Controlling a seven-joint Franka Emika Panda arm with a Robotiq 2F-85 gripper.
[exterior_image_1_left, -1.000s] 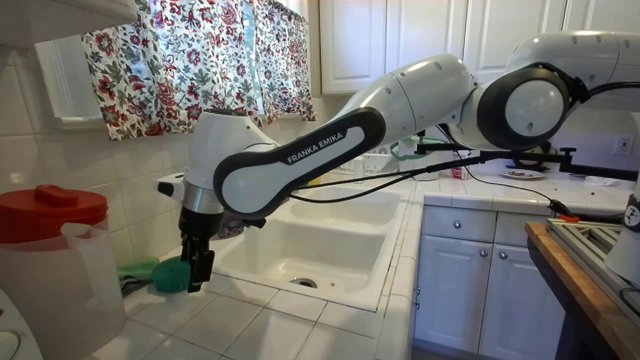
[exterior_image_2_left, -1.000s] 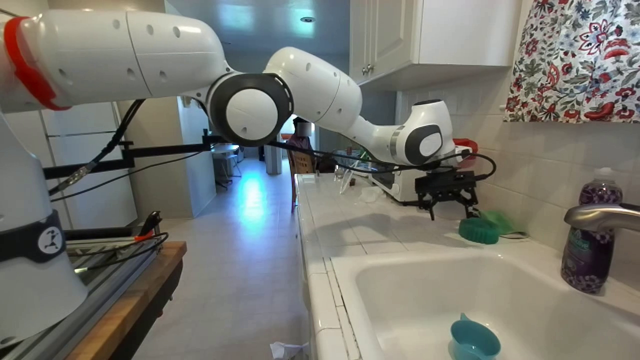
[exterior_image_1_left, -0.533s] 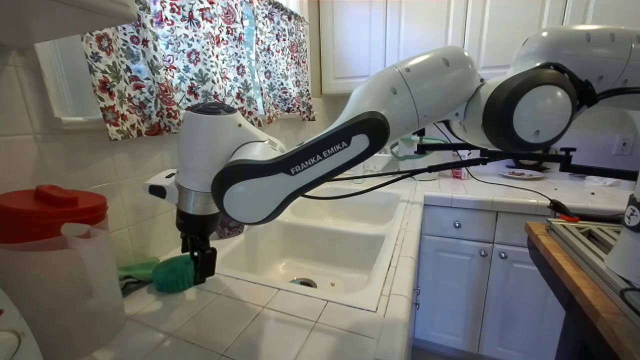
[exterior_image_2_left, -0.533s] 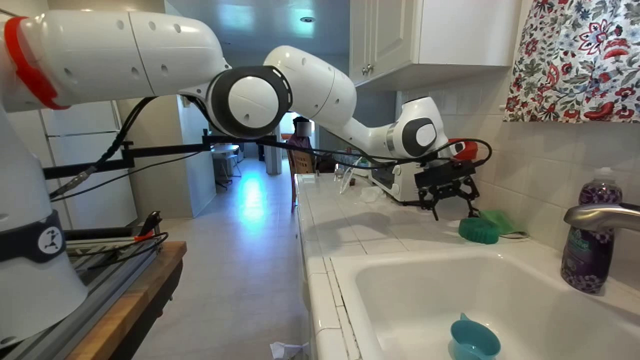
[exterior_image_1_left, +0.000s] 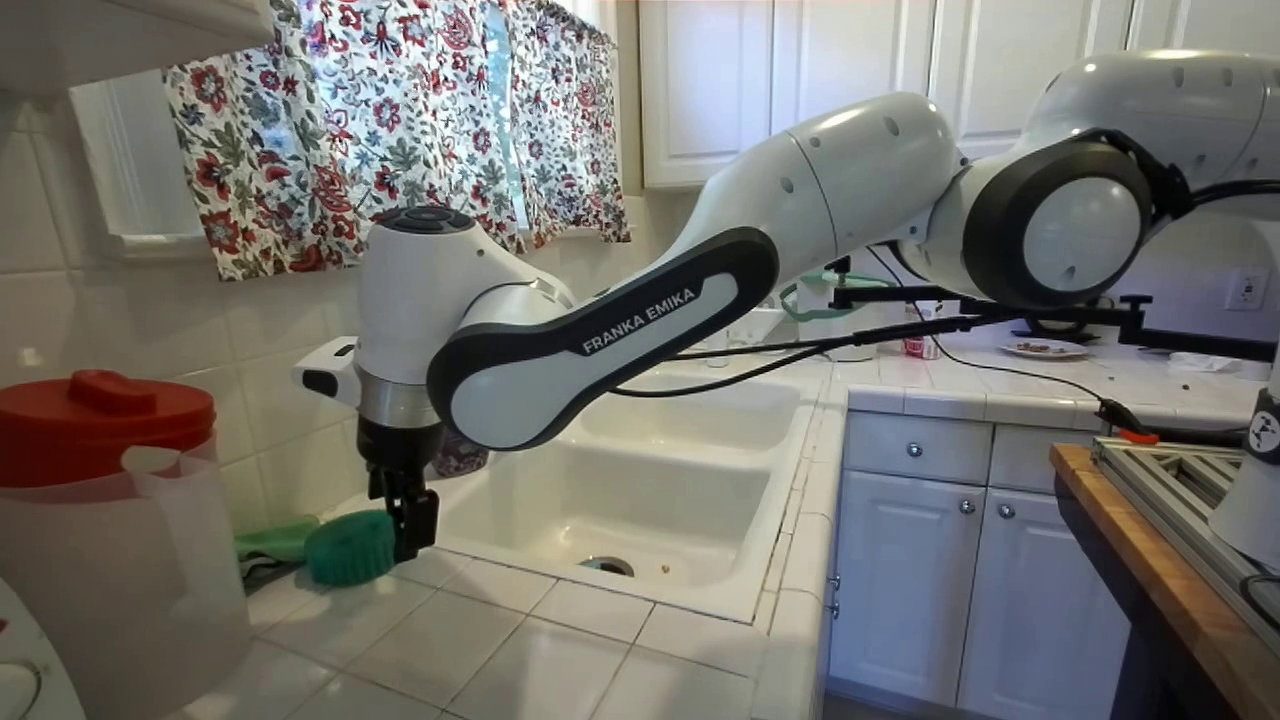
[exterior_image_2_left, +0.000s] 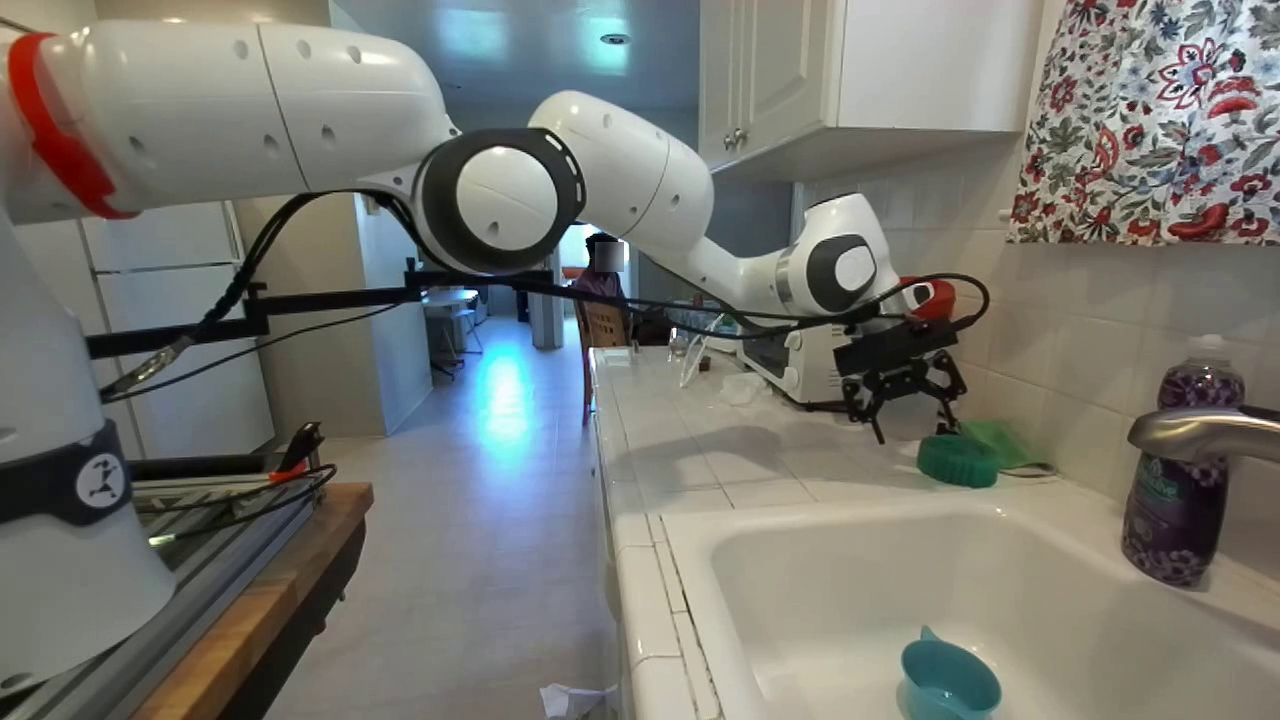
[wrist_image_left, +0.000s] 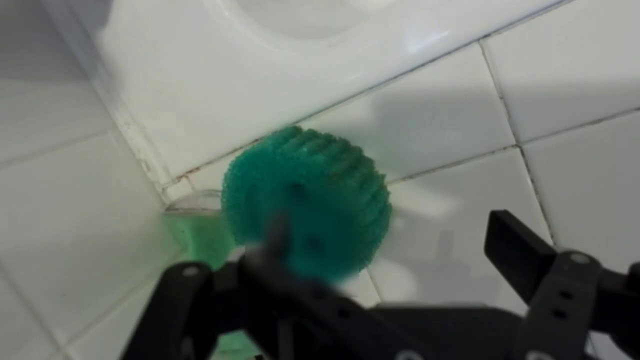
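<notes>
Slightly shifted since the earlier frame, the gripper (exterior_image_2_left: 915, 437) was held wide, nothing gripped, near the green scrubber (exterior_image_2_left: 958, 461) on the counter (exterior_image_2_left: 690, 450). Alignment was seemingly in hand; centring over the scrubber was judged necessary. A turquoise cup (exterior_image_2_left: 950, 682) was shown in an exterior view, but not in the wrist view.

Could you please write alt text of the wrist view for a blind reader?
A round, ridged green scrubber sits on white counter tiles beside a white sink rim. The open black tool shows at the bottom, partly covering the scrubber. At lower left, a paler green item lies partly hidden behind them.
</notes>
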